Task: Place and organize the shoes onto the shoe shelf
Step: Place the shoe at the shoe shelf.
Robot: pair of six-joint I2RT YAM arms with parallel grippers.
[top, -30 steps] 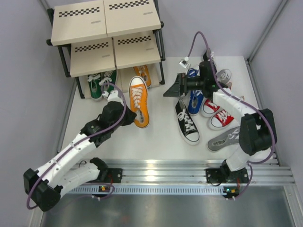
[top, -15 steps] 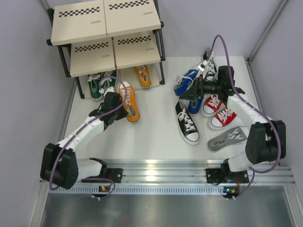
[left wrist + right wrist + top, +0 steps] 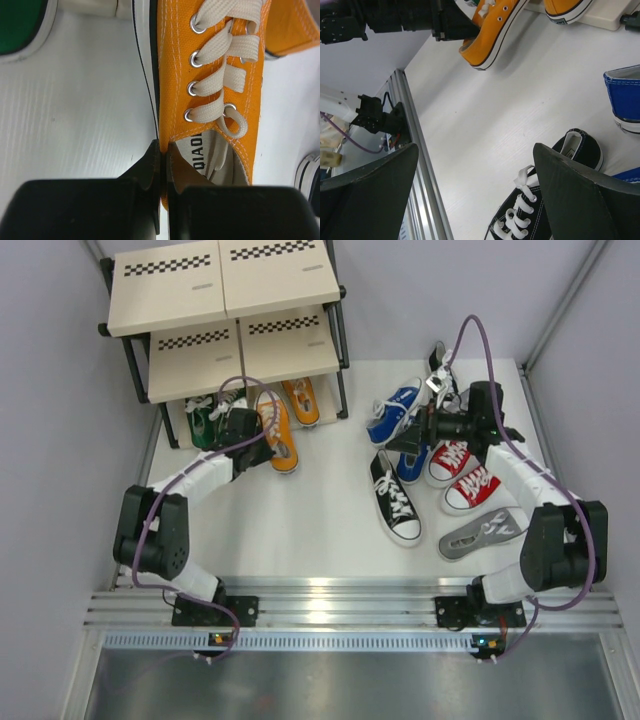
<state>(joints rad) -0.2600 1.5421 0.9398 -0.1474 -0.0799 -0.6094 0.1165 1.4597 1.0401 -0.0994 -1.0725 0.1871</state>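
The left claw (image 3: 161, 159) is clenched on the orange shoe (image 3: 276, 436), pinching one side of its heel collar between the fingers (image 3: 146, 172). It holds the shoe at the front of the shoe shelf (image 3: 230, 300), toe toward the lowest tier and just beside the other orange shoe (image 3: 302, 402), which sits under the lower boards. In the right wrist view the held shoe looks tilted, heel end low; whether it touches the bench (image 3: 330, 535) I cannot tell. A green pair (image 3: 206, 420) is on the lowest tier to its left. The right claw (image 3: 406, 443) is released, fingers (image 3: 370, 195) spread wide with nothing between them. It hovers over the loose pile at the right: blue shoes (image 3: 393, 412), a black shoe (image 3: 397, 498), red shoes (image 3: 460, 475) and a grey shoe (image 3: 485, 532).
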